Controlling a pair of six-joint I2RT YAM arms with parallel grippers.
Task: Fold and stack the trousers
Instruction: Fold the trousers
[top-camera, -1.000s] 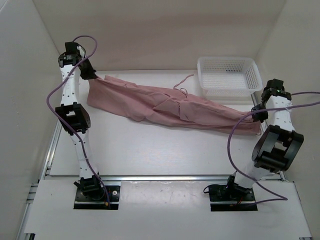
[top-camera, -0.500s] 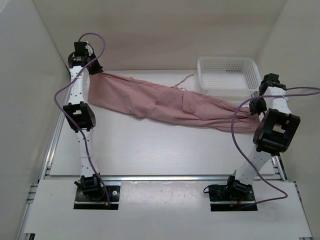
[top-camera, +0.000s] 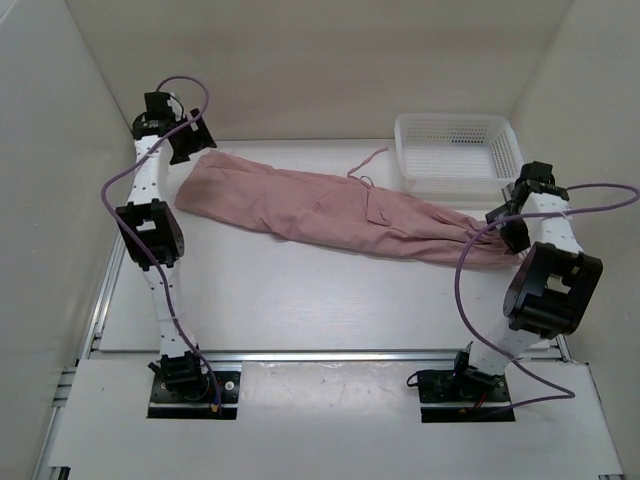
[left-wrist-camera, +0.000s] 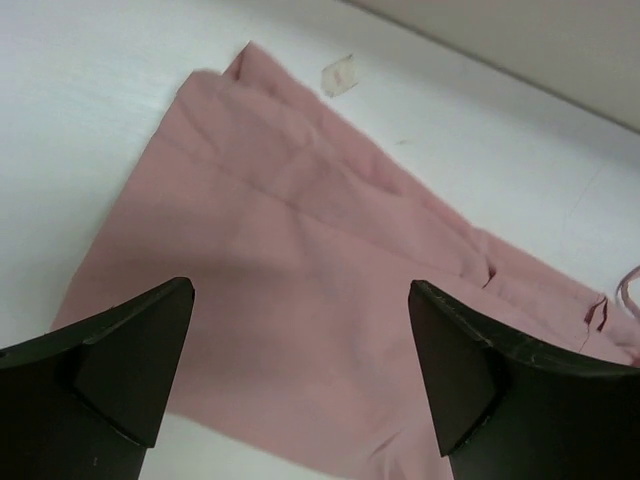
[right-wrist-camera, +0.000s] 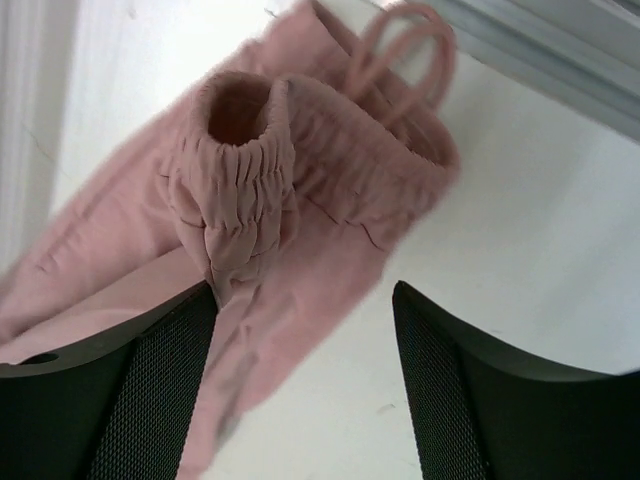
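Note:
The dusty-pink trousers (top-camera: 340, 205) lie stretched flat across the table, from the back left to the right. Their leg ends (left-wrist-camera: 290, 250) spread out under my left gripper (left-wrist-camera: 300, 370), which hovers open above the cloth with nothing held. In the top view the left gripper (top-camera: 190, 145) sits at the far left end of the fabric. The gathered waistband (right-wrist-camera: 240, 190) and a drawstring loop (right-wrist-camera: 400, 50) lie below my right gripper (right-wrist-camera: 300, 390), whose jaws stand apart over the fabric's edge. From above, the right gripper (top-camera: 510, 228) is at the waistband end.
A white plastic basket (top-camera: 455, 183) stands at the back right, just behind the waistband end. A thin cord (top-camera: 365, 165) trails off the trousers toward the back. White walls enclose the table on the left, back and right.
Both grippers have gone from shut to open and let go of the trousers. The cloth, held taut before, now rests flat on the table.

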